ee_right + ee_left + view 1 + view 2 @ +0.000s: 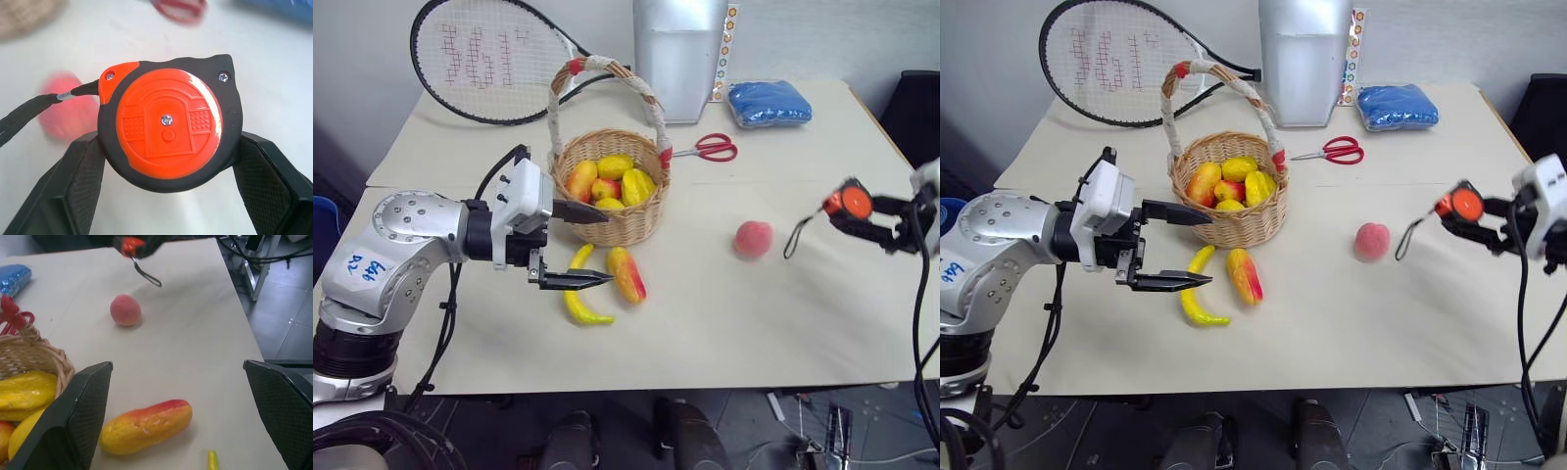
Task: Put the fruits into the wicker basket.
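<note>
My right gripper [862, 220] clamps the tape measure [847, 204], the left gripper [592, 245] gapes wide over the banana [579, 294] at the basket's [631, 223] 7 o'clock; I judge that grab next.

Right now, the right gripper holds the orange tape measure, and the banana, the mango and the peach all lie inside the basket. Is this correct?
Not quite. The right gripper does hold the tape measure, but the banana, the mango and the peach lie on the table, outside the basket, as the left eye view shows.

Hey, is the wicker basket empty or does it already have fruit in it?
Partly filled: the wicker basket holds several yellow and red fruits.
</note>
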